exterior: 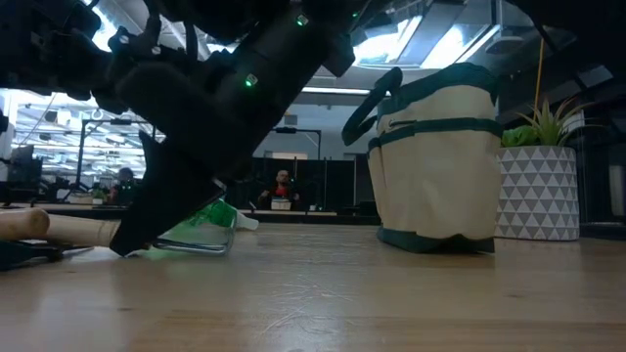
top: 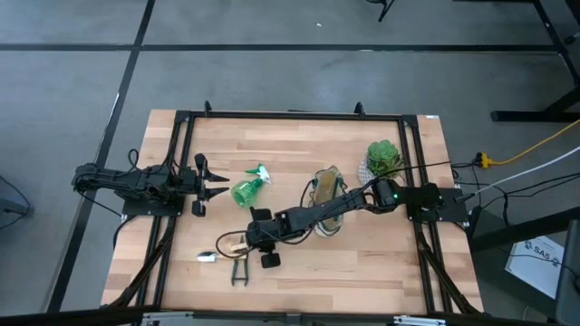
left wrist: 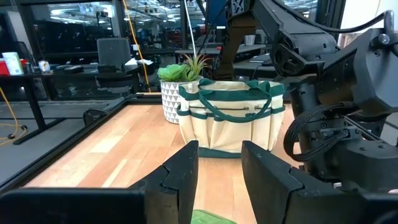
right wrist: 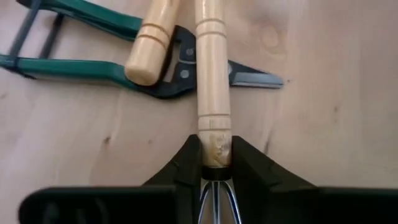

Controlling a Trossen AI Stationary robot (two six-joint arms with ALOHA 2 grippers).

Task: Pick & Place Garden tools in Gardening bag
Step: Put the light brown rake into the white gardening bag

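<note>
Right wrist view | right pincer pinching hand rake handle | shears beneath

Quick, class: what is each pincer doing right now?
Left pincer: open, holding nothing, near the spray bottle.
Right pincer: closed on the wooden-handled tool.

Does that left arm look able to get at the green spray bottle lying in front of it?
Probably yes. The left end effector is open and points at the spray bottle, with only bare table between them. The right end effector is busy farther off, shut on a wooden handle.
</note>
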